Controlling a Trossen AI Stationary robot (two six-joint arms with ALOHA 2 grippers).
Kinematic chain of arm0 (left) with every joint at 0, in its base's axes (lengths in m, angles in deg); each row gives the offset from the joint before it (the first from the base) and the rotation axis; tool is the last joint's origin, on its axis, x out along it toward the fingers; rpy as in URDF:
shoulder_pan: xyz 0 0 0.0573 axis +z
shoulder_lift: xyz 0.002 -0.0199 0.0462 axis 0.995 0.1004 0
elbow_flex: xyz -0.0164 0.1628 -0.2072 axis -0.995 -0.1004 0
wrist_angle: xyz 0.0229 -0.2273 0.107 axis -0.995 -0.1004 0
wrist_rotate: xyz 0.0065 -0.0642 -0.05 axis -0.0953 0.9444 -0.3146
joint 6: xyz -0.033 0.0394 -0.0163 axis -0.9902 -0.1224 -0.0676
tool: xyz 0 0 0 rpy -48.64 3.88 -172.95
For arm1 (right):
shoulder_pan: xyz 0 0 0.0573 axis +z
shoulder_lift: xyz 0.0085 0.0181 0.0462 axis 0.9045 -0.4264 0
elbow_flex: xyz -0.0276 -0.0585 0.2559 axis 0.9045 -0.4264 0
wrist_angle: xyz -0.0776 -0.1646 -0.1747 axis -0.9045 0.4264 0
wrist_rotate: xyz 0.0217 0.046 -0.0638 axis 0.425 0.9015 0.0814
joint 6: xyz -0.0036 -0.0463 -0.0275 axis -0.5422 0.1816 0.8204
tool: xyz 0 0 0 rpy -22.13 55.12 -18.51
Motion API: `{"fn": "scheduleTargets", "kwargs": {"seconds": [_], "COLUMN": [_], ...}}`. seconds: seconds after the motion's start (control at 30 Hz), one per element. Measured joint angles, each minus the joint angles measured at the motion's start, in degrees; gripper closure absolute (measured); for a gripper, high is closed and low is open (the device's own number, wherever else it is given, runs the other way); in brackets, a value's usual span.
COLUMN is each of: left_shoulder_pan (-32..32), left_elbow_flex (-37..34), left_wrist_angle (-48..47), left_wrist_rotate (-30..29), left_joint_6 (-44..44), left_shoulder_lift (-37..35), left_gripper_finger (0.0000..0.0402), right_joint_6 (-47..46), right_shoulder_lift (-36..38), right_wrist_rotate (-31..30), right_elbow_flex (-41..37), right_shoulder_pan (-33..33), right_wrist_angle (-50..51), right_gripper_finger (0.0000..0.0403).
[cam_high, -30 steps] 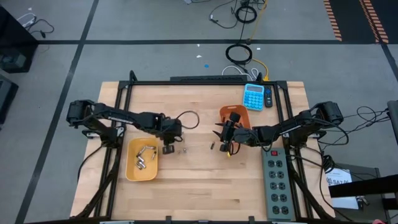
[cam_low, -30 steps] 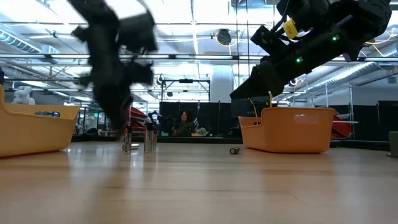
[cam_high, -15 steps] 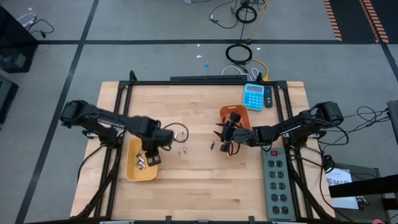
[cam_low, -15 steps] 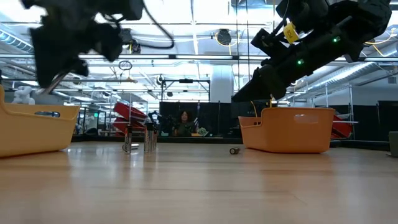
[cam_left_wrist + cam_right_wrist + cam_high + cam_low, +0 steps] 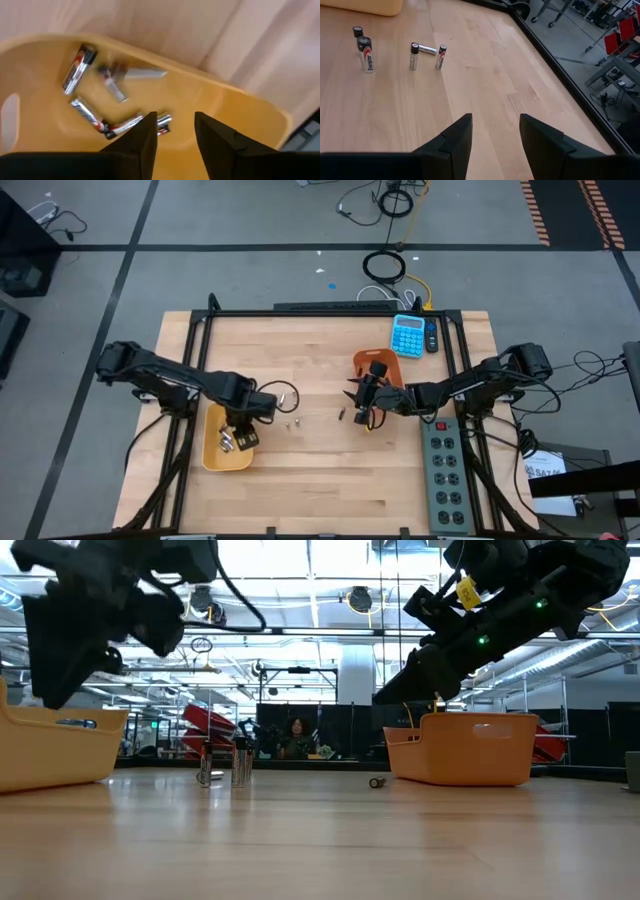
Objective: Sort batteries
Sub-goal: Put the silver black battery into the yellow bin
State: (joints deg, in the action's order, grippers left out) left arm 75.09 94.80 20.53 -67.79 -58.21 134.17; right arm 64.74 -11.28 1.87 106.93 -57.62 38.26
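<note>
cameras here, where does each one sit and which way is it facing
High: overhead, straight down; both arms, left gripper above yellow bin.
Low: table height, level; arms overhead, standing batteries, orange bin.
Left wrist: into the yellow bin; open fingers.
Right wrist: across the table; open right gripper, batteries.
Shared: high and left wrist show the yellow bin.

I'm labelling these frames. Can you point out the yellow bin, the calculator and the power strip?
yellow bin (image 5: 211, 454), high view, bare floor near its lower left rim.
calculator (image 5: 408, 335), high view, middle of its keypad.
power strip (image 5: 445, 476), high view, centre of its body.
</note>
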Motion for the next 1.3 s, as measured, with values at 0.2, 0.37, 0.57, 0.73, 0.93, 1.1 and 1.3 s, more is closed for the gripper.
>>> {"fn": "scheduleTargets", "kwargs": {"seconds": [0.2,0.37,0.57,0.73,0.93,1.1,1.3], "left_shoulder_pan": [0.5,1.0,1.7,1.5,0.4,-0.5,-1.0], "left_elbow_flex": [4.6,6.0,5.1,5.1,4.8,2.4,-1.4], "left_wrist_angle": [3.0,16.3,23.1,24.6,24.3,24.5,29.3], "left_wrist_rotate": [-1.2,-16.1,-23.9,-25.6,-21.3,-18.8,-18.6], "left_joint_6": [3.3,11.4,21.0,22.0,20.4,18.5,15.8], "left_shoulder_lift": [-1.0,-1.0,2.5,5.7,8.8,9.8,9.8], "left_gripper_finger": [0.0255,0.0254,0.0253,0.0253,0.0253,0.0253,0.0253], "right_joint_6": [-0.2,-0.3,-1.0,-1.0,-1.0,-1.0,-1.0], "right_shoulder_lift": [0.0,0.0,0.0,0.0,0.0,0.0,0.0], "right_wrist_rotate": [0.0,0.0,0.0,0.0,0.0,0.0,0.0], "right_elbow_flex": [0.0,0.0,0.0,0.0,0.0,0.0,0.0], "right_shoulder_pan": [0.0,0.0,0.0,0.0,0.0,0.0,0.0], "right_wrist_angle": [0.1,0.2,2.0,2.5,2.6,2.7,2.7], "right_gripper_finger": [0.0248,0.0248,0.0248,0.0248,0.0248,0.0248,0.0248]}}
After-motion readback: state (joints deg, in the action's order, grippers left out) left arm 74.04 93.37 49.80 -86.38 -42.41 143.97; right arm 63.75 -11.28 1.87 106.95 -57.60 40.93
